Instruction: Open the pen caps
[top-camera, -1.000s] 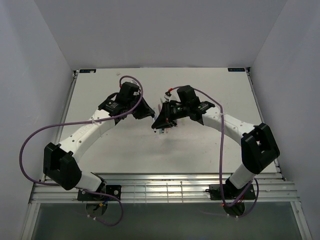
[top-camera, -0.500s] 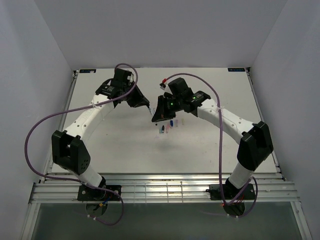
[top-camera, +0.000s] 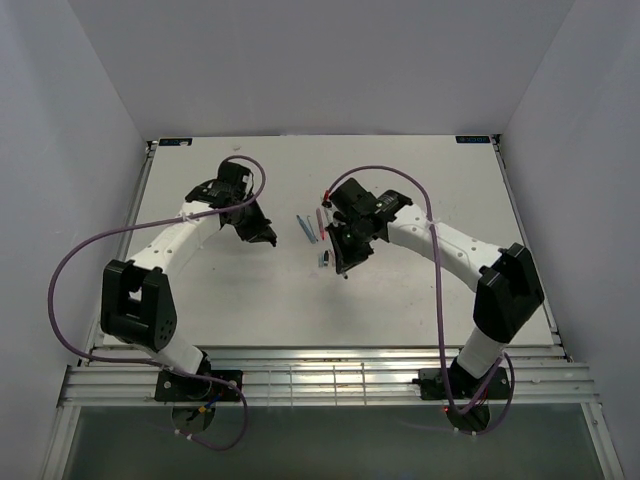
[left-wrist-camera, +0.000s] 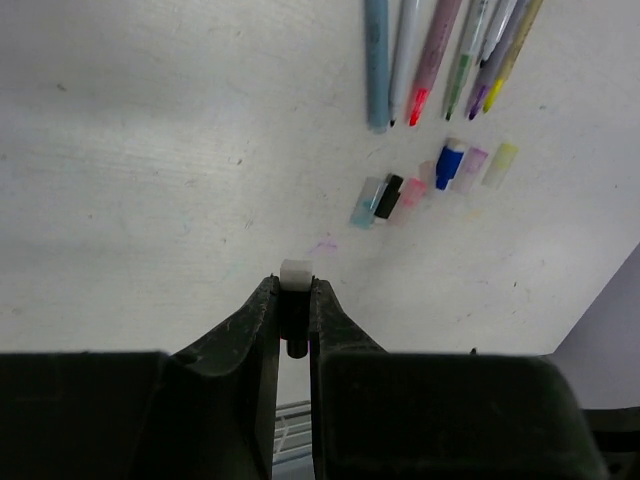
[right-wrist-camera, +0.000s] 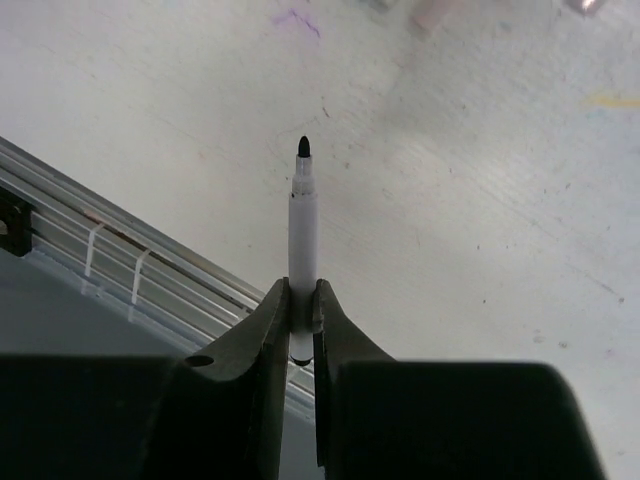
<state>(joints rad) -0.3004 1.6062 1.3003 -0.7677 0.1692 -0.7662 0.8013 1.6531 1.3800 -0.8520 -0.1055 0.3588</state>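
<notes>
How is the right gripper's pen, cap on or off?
Off. The pen in the right gripper shows a bare black tip.

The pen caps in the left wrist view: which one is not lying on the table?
The white cap, pinched in the shut left claw. The others, among them the black cap and the blue cap, lie loose on the table.

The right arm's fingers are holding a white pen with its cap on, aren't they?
Not quite. The right fingers do hold the white pen, but its cap is off. The right wrist view shows the black tip bare.
</notes>
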